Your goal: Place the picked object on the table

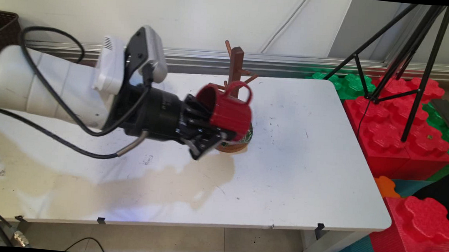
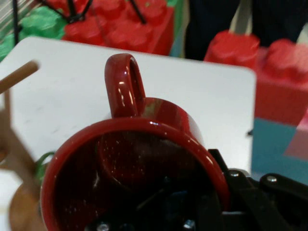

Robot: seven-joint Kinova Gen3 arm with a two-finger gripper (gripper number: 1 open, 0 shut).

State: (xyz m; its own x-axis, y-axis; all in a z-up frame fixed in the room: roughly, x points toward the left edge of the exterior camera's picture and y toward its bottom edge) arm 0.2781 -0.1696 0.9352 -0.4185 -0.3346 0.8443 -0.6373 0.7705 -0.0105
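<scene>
Mug, red and glossy glazed, is clamped at its rim by the gripper, one finger inside the mouth and one outside, and is carried clear of the table. It lies tilted on its side: mouth toward the arm at left, base to the right, handle loop uppermost. Immediately behind and right of it stands the brown wooden mug tree; the handle loop sits just beside a bare peg, level with the post. The tree's round base shows beneath the mug.

Mug tree's base half hidden behind red mug; one jaw's tip inside it.
</scene>
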